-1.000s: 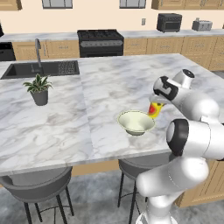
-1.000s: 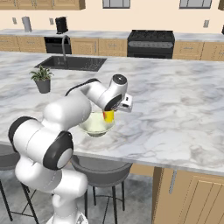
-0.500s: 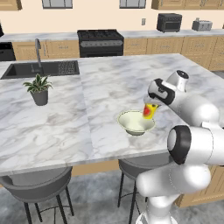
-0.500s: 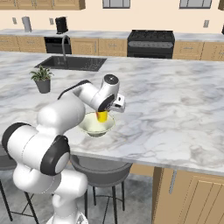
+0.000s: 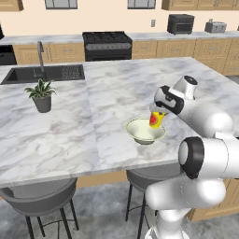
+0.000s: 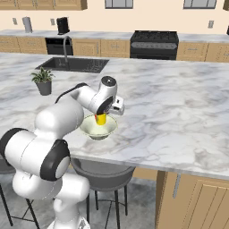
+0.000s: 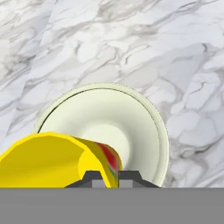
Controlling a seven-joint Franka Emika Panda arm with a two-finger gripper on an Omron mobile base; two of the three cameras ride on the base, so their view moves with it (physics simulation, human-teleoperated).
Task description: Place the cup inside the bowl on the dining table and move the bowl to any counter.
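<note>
Cup (image 5: 155, 120) has been carried leftward, now over the right rim of the bowl (image 5: 141, 131), frame centre. Gripper (image 7: 113, 177) is clamped on its wall. Release into the bowl is judged next.

No writing, label, brand, number or sign is legible on anything in these views.

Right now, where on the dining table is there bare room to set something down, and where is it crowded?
On the dining table, bare marble lies between the potted plant and the bowl, and behind the bowl toward the far edge. It is crowded at the bowl: the tool, shut on the cup, hangs over its right rim. The sink takes the far left corner.
</note>
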